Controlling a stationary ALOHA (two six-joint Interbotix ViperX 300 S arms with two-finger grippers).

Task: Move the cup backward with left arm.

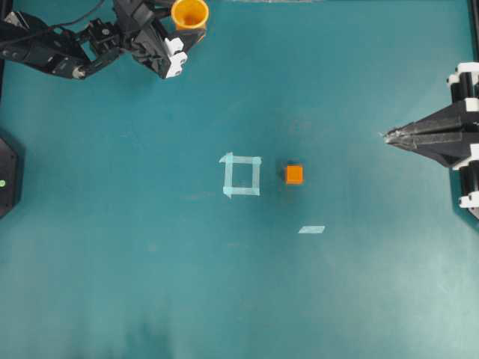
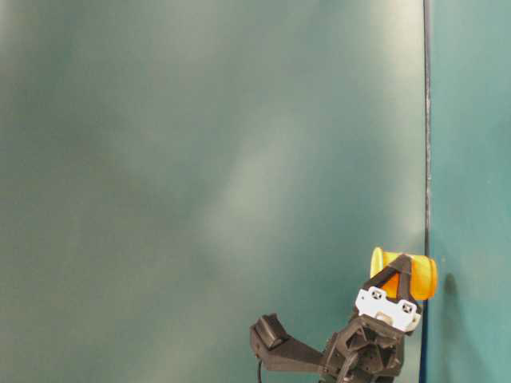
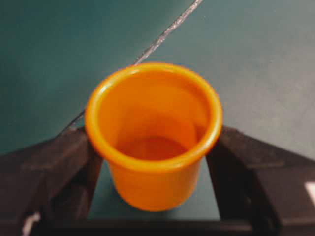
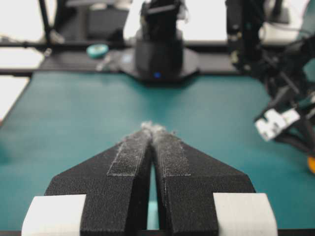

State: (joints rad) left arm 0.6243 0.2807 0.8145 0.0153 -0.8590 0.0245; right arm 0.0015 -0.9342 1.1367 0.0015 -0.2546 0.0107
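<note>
The orange cup point(image 1: 190, 13) is upright at the far edge of the teal table, left of centre. My left gripper point(image 1: 187, 30) reaches it from the left, one black finger on each side. In the left wrist view the cup point(image 3: 153, 142) fills the gap and its rim touches both fingers point(image 3: 59, 167), so my left gripper point(image 3: 155, 167) is shut on the cup. The table-level view shows the cup point(image 2: 417, 275) in the same gripper point(image 2: 397, 289). At the right edge my right gripper point(image 1: 389, 137) rests shut and empty, its tips point(image 4: 155, 129) pressed together.
A small orange cube point(image 1: 294, 174) sits near the table's middle, just right of a pale tape square point(image 1: 242, 175). A short tape strip point(image 1: 311, 229) lies nearer the front. A thin seam point(image 3: 162, 37) runs across the surface behind the cup.
</note>
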